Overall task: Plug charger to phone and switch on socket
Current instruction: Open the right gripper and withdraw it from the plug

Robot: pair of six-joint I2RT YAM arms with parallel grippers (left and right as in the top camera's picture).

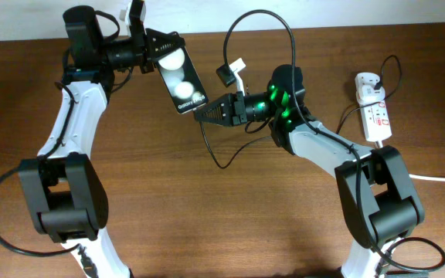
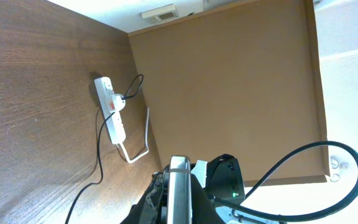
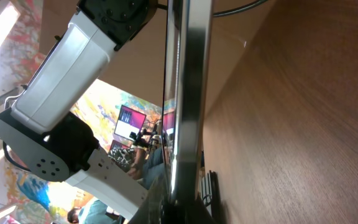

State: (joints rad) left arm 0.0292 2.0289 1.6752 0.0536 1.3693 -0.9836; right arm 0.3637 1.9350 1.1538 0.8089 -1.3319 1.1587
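Observation:
My left gripper (image 1: pixel 159 55) is shut on the top end of the phone (image 1: pixel 182 79) and holds it tilted above the table, screen up with two white blobs. My right gripper (image 1: pixel 204 113) is shut on the charger's plug tip, pressed against the phone's bottom edge. The charger's thin black cable (image 1: pixel 221 158) loops down from there and runs to the white adapter (image 1: pixel 369 82), plugged into the socket (image 1: pixel 375 114) at the far right. The left wrist view shows the phone edge-on (image 2: pixel 179 190) and the socket (image 2: pixel 112 111). The right wrist view shows the phone's edge (image 3: pixel 188 93) rising from my right gripper (image 3: pixel 180 202).
The socket's thick white cord (image 1: pixel 439 179) leaves at the right edge. A thick black robot cable (image 1: pixel 263 15) arcs above the right arm, with the right gripper's small wrist camera by the phone. The left arm's white link (image 3: pixel 73 74) is well to the left of the phone.

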